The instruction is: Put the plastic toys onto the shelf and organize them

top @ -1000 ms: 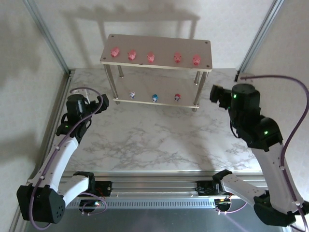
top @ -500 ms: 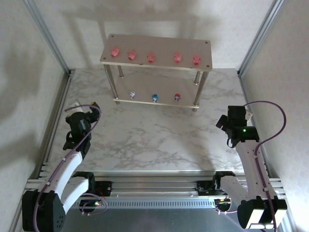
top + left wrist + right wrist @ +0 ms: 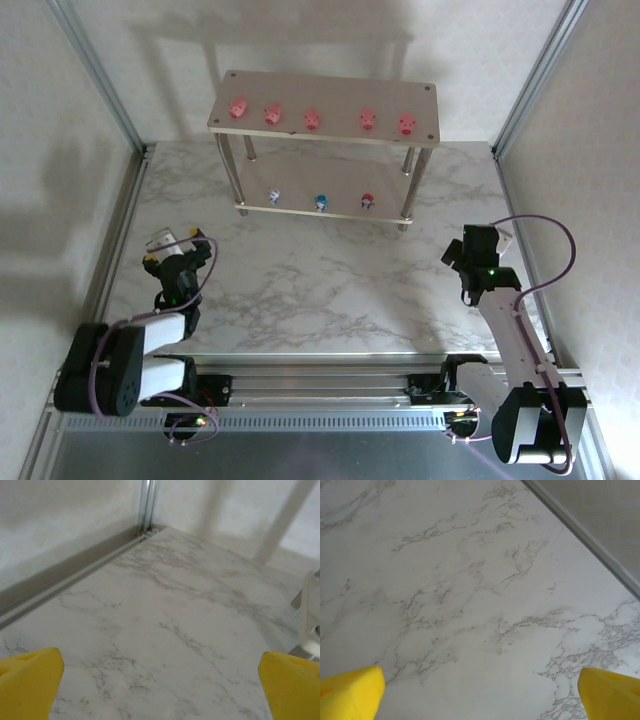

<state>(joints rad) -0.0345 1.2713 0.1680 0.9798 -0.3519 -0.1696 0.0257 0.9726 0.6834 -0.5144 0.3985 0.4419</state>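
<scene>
The shelf (image 3: pixel 330 92) stands at the back of the marble table. Several pink pig toys (image 3: pixel 312 119) sit in a row on its top board. Three toys, one whitish, one blue and one red, stand in a row on the lower board. My left gripper (image 3: pixel 178 250) is low over the table's left side, well in front of the shelf, and open with nothing between its yellow fingertips (image 3: pixel 27 680). My right gripper (image 3: pixel 470 243) hangs low on the right, also open and empty, with bare marble between its yellow fingertips (image 3: pixel 612 692). A shelf leg (image 3: pixel 310 625) shows at the left wrist view's right edge.
Metal frame posts (image 3: pixel 100 75) and white walls close in the table on the left, right and back. A frame rail (image 3: pixel 590 535) runs along the table edge close to my right gripper. The marble top (image 3: pixel 320 290) lies bare between the two arms.
Both arms have folded back and down toward the near edge. The right arm came down from a raised pose beside the shelf. The toys have not moved.
</scene>
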